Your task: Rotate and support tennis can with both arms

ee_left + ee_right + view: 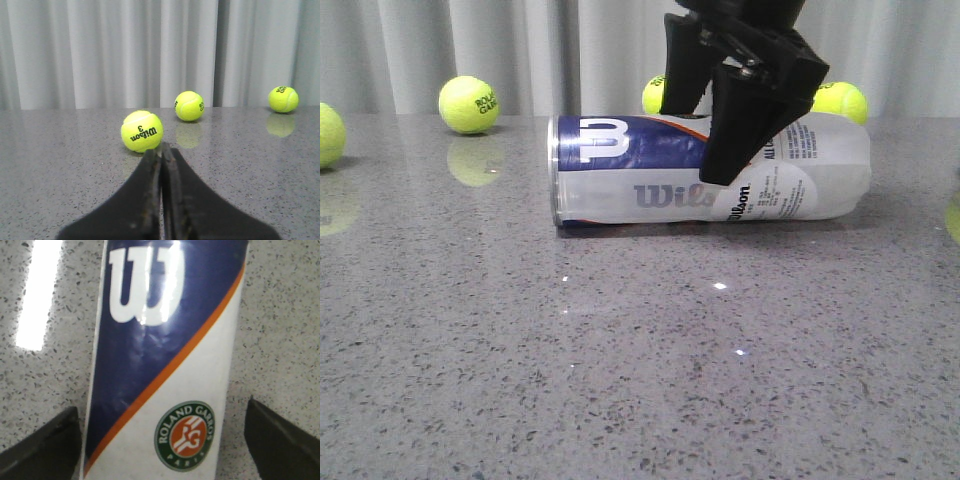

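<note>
Right pincer (720, 145) straddles the lying tennis can (650, 180), fingers wide; left pincer (161, 150) is pressed together facing tennis balls (142, 131).

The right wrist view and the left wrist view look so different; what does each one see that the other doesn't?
Only the right wrist view shows the tennis can, lying between the open right gripper, with its Roland Garros badge. Only the left wrist view shows three tennis balls, a curtain and the shut left gripper. Both show the speckled grey table.
</note>
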Robot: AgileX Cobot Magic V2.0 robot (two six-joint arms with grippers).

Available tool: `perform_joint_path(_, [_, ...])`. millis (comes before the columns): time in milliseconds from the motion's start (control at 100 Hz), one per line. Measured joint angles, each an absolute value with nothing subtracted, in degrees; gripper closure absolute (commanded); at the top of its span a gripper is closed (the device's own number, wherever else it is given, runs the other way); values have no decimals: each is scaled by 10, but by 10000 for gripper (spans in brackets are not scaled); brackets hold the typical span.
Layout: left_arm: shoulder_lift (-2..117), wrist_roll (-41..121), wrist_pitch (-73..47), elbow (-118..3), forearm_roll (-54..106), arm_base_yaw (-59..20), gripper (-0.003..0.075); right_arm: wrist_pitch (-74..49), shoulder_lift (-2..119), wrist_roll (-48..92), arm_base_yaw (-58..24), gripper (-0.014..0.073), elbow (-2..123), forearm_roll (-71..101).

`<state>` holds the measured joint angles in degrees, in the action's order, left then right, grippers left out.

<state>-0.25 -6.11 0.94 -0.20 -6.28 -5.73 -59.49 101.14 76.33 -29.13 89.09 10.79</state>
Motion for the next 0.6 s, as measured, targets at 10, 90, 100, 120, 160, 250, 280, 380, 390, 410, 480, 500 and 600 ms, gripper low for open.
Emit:
perform_joint_path(10, [-2,-61,9,-2,-63,-57,741,-596,1011,763,-291,-56,891,108])
perform_joint_path(90, [-2,-61,9,-2,-63,-57,741,-600,1011,763,-291,-56,891,108])
perform_joint_path(100, [-2,-61,9,-2,-63,-57,741,-601,1011,763,-291,-56,891,108])
perform_joint_path(120, [-2,-61,9,-2,-63,-57,741,-602,1011,763,-291,-56,891,108])
perform_joint_path(160, [-2,-61,9,-2,-63,-57,741,-604,1011,763,-291,-56,891,108])
perform_joint_path(250, [-2,-61,9,-2,-63,-57,741,-608,1011,763,-291,-56,891,108])
perform_joint_path(280, [-2,-61,9,-2,-63,-57,741,-609,1011,763,-291,-56,891,108])
perform_joint_path(380, [-2,-61,9,-2,-63,-57,741,-612,1011,763,-291,-56,891,108])
perform_joint_path(390, [-2,-61,9,-2,-63,-57,741,-612,1011,763,-291,-56,891,108])
perform_joint_path(410, [-2,-61,9,-2,-63,-57,741,-612,1011,763,-291,-56,891,108])
perform_joint_path(480, [-2,-61,9,-2,-63,-57,741,-613,1011,763,-291,-56,891,108])
perform_joint_path(500, [-2,-61,9,-2,-63,-57,741,-614,1011,763,-291,-56,891,108])
perform_joint_path(600, [-2,-61,9,-2,-63,-57,741,-615,1011,763,-291,-56,891,108])
